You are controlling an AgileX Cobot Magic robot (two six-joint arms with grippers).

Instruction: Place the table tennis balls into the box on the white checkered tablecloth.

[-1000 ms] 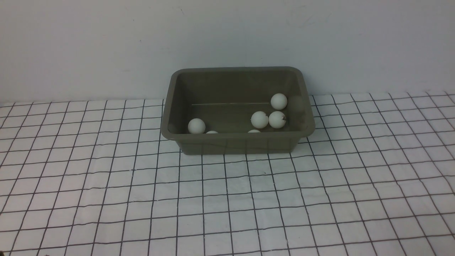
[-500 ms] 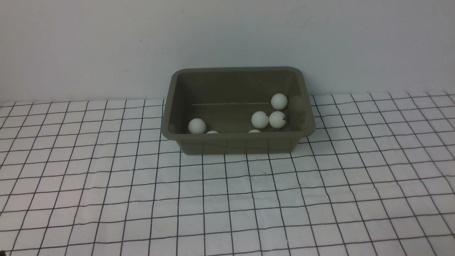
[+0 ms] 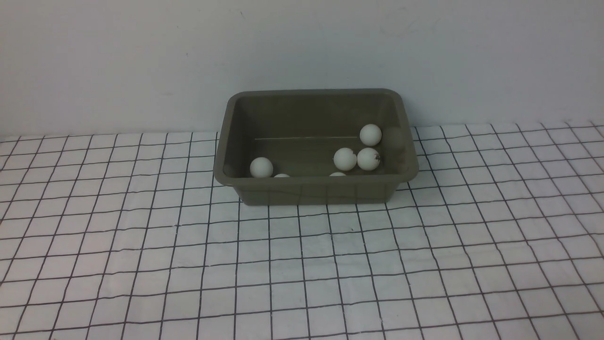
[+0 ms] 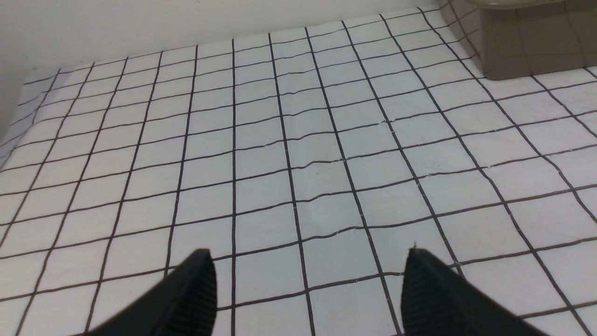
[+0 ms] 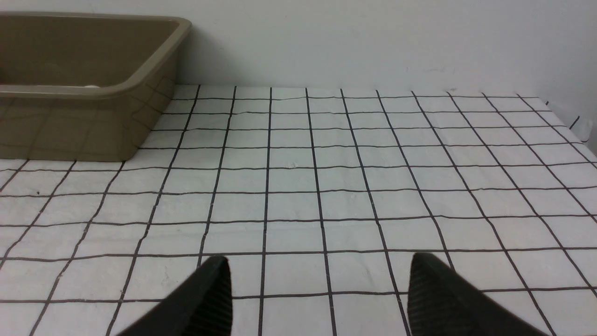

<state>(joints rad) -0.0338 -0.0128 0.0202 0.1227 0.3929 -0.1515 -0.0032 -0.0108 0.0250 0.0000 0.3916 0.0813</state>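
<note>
Counting six table tennis balls point(image 3: 345, 159) inside the box point(image 3: 315, 186) at the far middle of the white checkered tablecloth point(image 3: 302, 269), we judge collection nearly finished, with left gripper point(image 4: 305, 284) and right gripper point(image 5: 319, 289) both spread and empty.

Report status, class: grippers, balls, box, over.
Left gripper open, empty; right gripper open, empty. Six table tennis balls visible in box, two half-hidden by its near wall. None seen on tablecloth. Nothing in the way.

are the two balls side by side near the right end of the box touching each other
Touching. In the front view, the left ball and the logo ball meet edge to edge inside the box, with no olive floor showing between them.
</note>
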